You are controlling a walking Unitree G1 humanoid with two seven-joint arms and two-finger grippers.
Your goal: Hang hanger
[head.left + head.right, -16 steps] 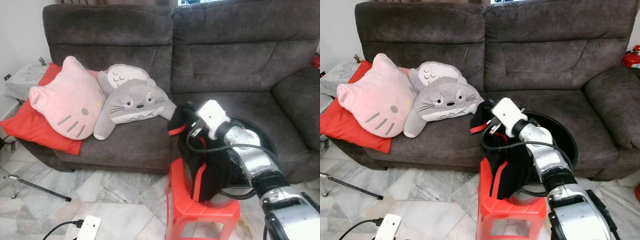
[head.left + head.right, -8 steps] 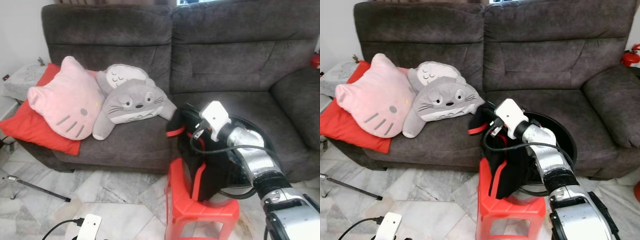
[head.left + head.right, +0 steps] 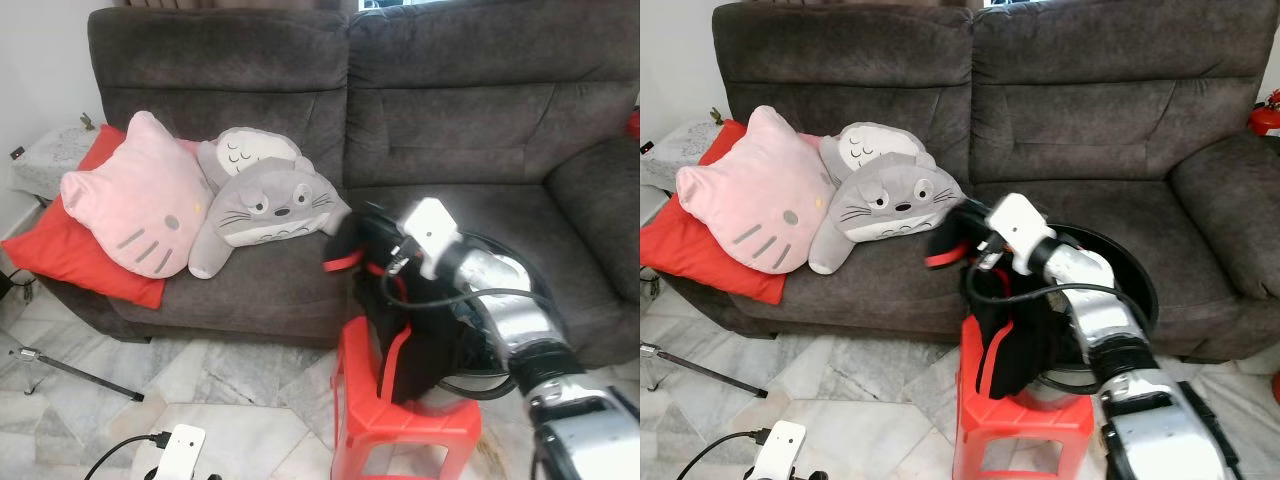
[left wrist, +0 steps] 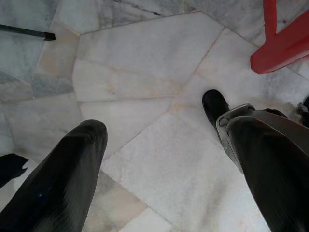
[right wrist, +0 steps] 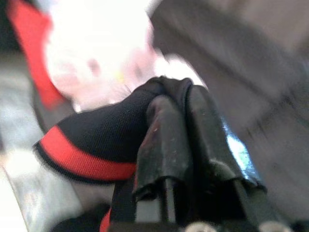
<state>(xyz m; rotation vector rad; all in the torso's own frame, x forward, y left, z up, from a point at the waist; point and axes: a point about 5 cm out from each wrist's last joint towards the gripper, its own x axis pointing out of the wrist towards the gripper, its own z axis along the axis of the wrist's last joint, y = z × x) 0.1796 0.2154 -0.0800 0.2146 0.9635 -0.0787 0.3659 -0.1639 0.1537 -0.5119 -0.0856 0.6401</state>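
right end effector (image 5: 176, 145) is clenched on a black garment with red trim (image 5: 96, 140), its two black fingers (image 5: 161, 140) pinched tight together with the cloth wrapped over their tips. from the head views that end effector (image 3: 975, 232) sits above the front edge of the sofa seat (image 3: 890, 280), lifting one red-banded end of the garment (image 3: 943, 240) up and out toward the plush toys. the rest of the cloth (image 3: 405, 335) hangs down over the red plastic stool (image 3: 400, 430) on the floor. on top of the stool a round black basin (image 3: 1130, 275) stands. whether a hanger is inside that cloth is hard to say; the wrist view is blurred.

left end effector (image 4: 164, 150) hangs low over the marble floor (image 4: 140, 63), fingers (image 4: 67, 169) spread wide, holding nothing.

further out on the dark grey sofa lie a grey cat plush (image 3: 265, 205), a pink cat cushion (image 3: 130, 200) and a red pillow (image 3: 60, 250). the white block (image 3: 178, 455) is part of the left end effector.
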